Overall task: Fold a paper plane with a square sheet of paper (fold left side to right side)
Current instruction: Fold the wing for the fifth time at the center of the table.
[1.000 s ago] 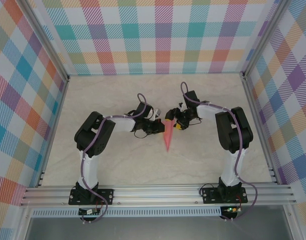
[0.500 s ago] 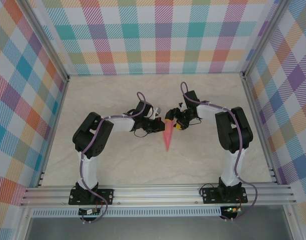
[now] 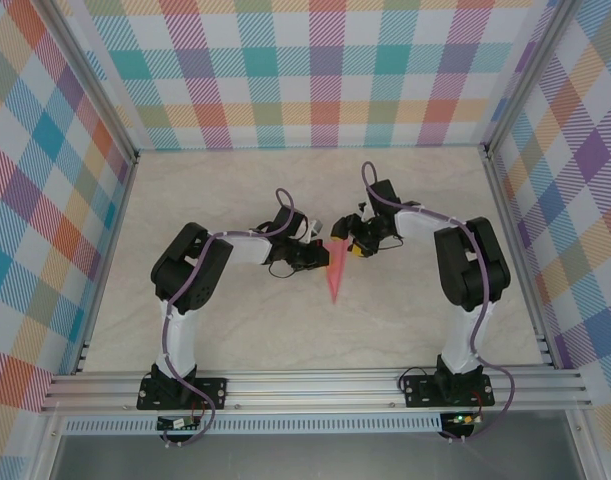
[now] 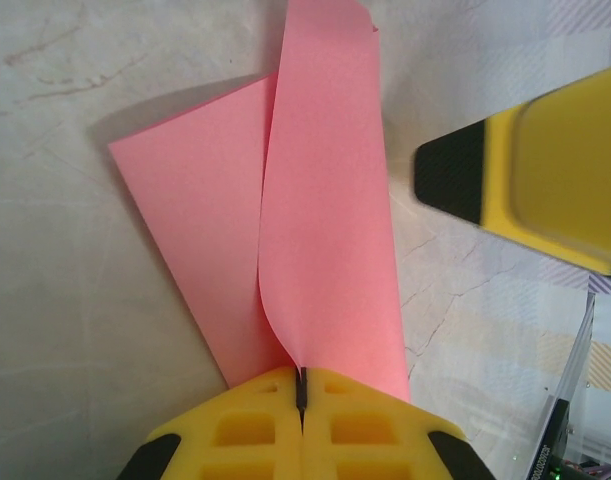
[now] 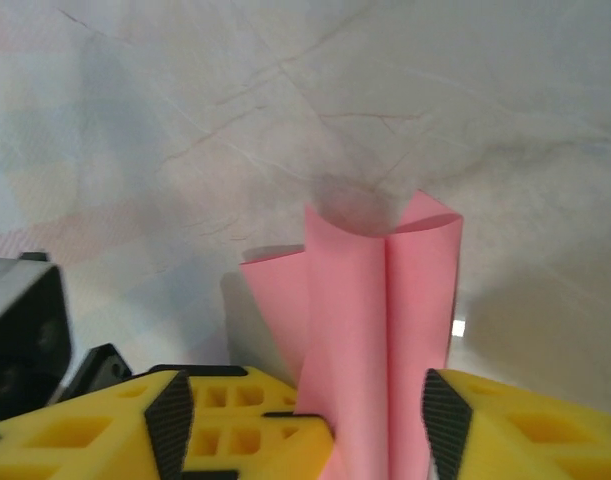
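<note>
Two arms meet at the middle of the pale marbled table [image 3: 235, 330], where a salmon-pink paper plane [image 3: 333, 280] lies as a slim wedge with its point toward the near edge and its wide end at the far side, between the claws. The left gripper [image 3: 320, 256] reaches in from the left and is clamped tight on the paper. In the left wrist view its yellow jaws [image 4: 300, 385] meet on a lifted, curling layer of the paper plane [image 4: 325, 200], while another flap lies flat on the table to one side. The right gripper [image 3: 345, 245] comes in from the right with its jaws parted. In the right wrist view the paper plane [image 5: 375, 330] stands up between the two fingers of the right gripper [image 5: 307, 400]. Checked walls [image 3: 315, 80] close off the scene.
</note>
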Tool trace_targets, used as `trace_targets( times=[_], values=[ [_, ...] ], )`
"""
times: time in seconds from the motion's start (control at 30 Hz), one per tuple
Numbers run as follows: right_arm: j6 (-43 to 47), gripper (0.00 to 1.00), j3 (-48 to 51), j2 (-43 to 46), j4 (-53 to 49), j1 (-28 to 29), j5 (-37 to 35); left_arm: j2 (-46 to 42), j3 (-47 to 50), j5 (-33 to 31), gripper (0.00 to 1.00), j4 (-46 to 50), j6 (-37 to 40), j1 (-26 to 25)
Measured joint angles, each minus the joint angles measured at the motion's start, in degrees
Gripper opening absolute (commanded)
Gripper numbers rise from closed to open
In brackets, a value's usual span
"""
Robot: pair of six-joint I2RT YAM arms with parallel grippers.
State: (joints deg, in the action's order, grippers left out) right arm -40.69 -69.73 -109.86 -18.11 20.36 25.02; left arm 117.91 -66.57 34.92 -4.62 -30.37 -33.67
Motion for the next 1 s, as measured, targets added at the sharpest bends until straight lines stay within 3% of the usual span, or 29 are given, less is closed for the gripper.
trace_targets(
  times=[0.13, 0.23, 1.0],
  values=[
    [0.55, 0.28, 1.29, 3.15, 0.76, 0.09, -0.72, 0.0, 0.0, -0.02, 0.0, 0.0, 0.0, 0.0],
    [0.37, 0.16, 2.08, 3.26, 2.21, 0.52, 0.15, 0.0, 0.0, 0.0, 0.0, 0.0, 0.0, 0.0],
    [1.57, 0.15, -1.09, -2.86, -3.87, 3.43, -2.58, 0.02, -0.13, 0.0, 0.04, 0.07, 0.0, -0.07]
  ],
)
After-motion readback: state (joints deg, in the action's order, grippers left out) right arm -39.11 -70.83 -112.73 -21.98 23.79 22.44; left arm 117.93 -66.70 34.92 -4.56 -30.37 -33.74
